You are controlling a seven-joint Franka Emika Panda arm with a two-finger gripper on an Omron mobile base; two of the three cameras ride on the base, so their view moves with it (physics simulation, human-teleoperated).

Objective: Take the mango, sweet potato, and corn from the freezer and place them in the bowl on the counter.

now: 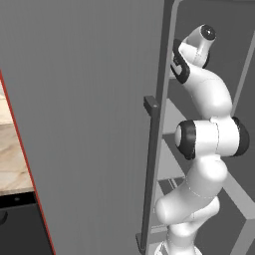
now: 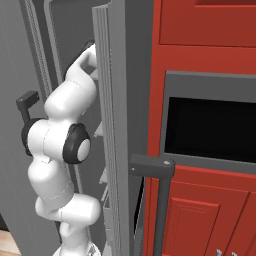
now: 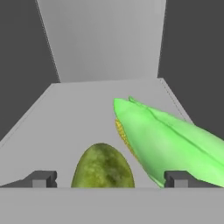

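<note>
1. Grey shelf (image 3: 87, 118) inside the freezer (image 1: 89, 124) carries two items seen from the hand camera: a mottled olive-green mango (image 3: 103, 168) low centre, and bright green husked corn (image 3: 170, 140) lying diagonally to its right, yellow kernels exposed along the edge facing the mango.
2. Gripper (image 3: 109, 179) is seen wide open, nothing held. The fingertips (image 3: 41, 178) flank the mango; the other tip sits in front of the corn husk.
3. Step in hand is judged to be the grasp of the mango, since it is centred between the jaws.
4. Corn lies just beside the mango; whether they touch cannot be told. The right-hand tip should be threaded into the gap rather than onto the husk, or the corn gets pushed or pinched along.
5. Mango is rounded and likely smooth: closure should be made across its widest part, deep enough that it is not squeezed out forward.
6. Approach should be kept level with the shelf so the tips are not dragged on it.
7. From the base cameras the arm (image 1: 209, 139) is seen reaching past the open freezer door's bar handle (image 1: 151, 169); withdrawal should be straight back before any swing.
8. Sweet potato and bowl are not located in these frames; a strip of marbled counter (image 1: 12, 159) is visible at far left.
</note>
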